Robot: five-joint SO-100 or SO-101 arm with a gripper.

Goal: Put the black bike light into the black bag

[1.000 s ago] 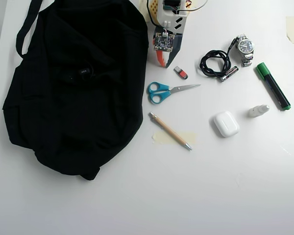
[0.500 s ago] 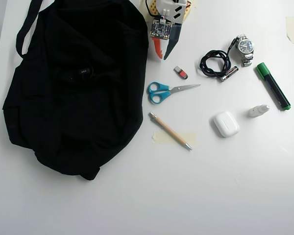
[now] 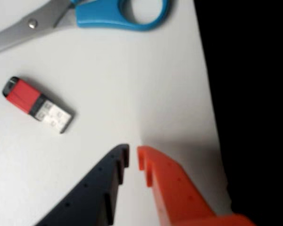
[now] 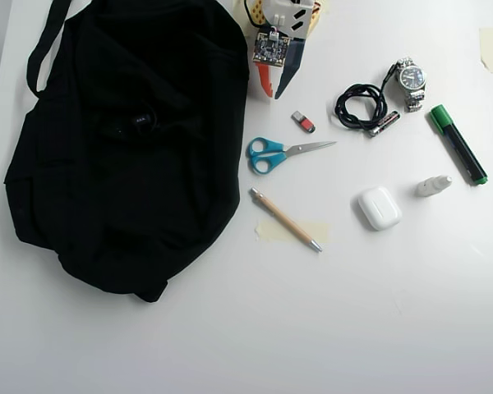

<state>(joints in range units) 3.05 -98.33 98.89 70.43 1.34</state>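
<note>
The black bag point(image 4: 123, 148) lies on the left of the white table in the overhead view, and its edge fills the right side of the wrist view point(image 3: 254, 94). The black bike light lies on the bag in the overhead view. My gripper point(image 3: 133, 156) has one black and one orange finger, the tips almost touching with nothing between them. In the overhead view the gripper point(image 4: 274, 92) hangs at the top centre, just right of the bag's upper edge, pointing down at the bare table.
Blue-handled scissors point(image 4: 271, 153) and a red-and-grey USB stick point(image 4: 304, 121) lie just below the gripper; both show in the wrist view, scissors point(image 3: 108, 14) and stick point(image 3: 35, 103). Further right lie a coiled black cable point(image 4: 359, 107), watch point(image 4: 411, 80), green marker point(image 4: 458, 144) and earbud case point(image 4: 379, 207); the pen point(image 4: 284, 220) lies below the scissors.
</note>
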